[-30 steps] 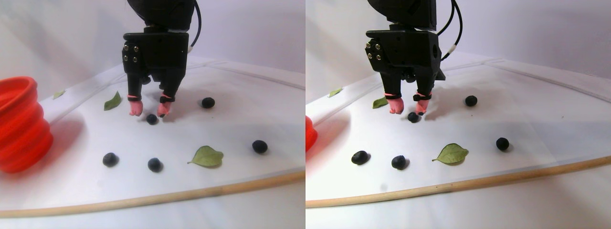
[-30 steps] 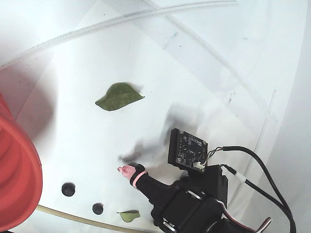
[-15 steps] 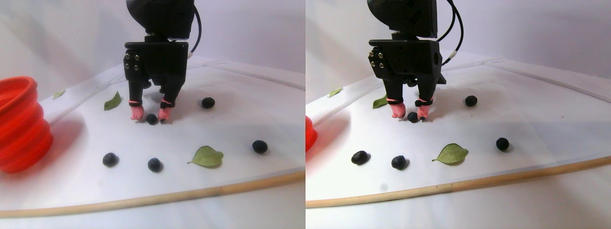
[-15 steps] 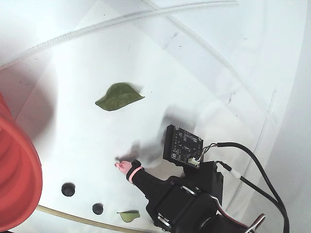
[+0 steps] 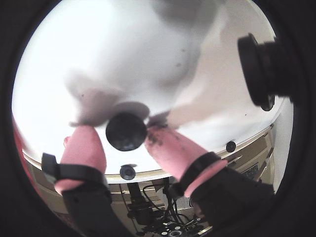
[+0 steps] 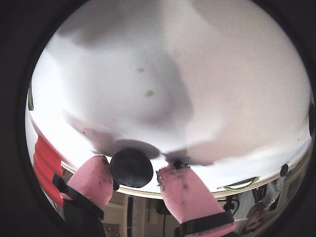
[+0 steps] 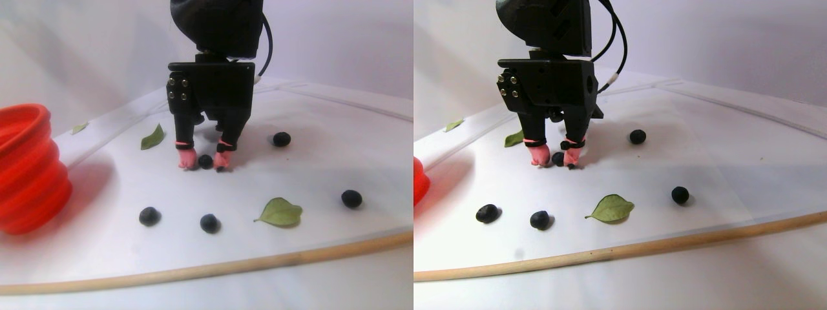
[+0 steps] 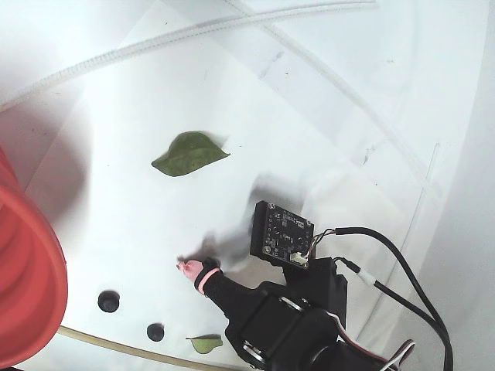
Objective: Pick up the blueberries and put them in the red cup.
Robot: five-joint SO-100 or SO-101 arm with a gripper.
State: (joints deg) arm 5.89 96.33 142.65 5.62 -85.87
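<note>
One blueberry (image 5: 126, 131) lies on the white sheet between my gripper's (image 5: 121, 132) pink fingertips (image 5: 84, 145). In another wrist view the same blueberry (image 6: 131, 168) touches the left pad, while a thin gap separates it from the right pad; my gripper (image 6: 134, 167) is open around it. The stereo pair view has the gripper (image 7: 203, 161) down at the surface, straddling that berry. Other blueberries lie at right (image 7: 280, 139), far right (image 7: 351, 198) and front (image 7: 209, 223) (image 7: 149, 216). The red cup (image 7: 26, 168) stands at the far left, also large in the fixed view (image 8: 27, 286).
Green leaves lie in front (image 7: 280, 212) and behind left (image 7: 152, 137) of the gripper, one larger in the fixed view (image 8: 189, 153). A wooden strip (image 7: 213, 268) edges the sheet's front. The arm's cable (image 8: 387, 255) trails to the right.
The gripper has come down until its pink tips reach the sheet, and the fingers have drawn closer on either side of the berry. The berry has stayed in place.
</note>
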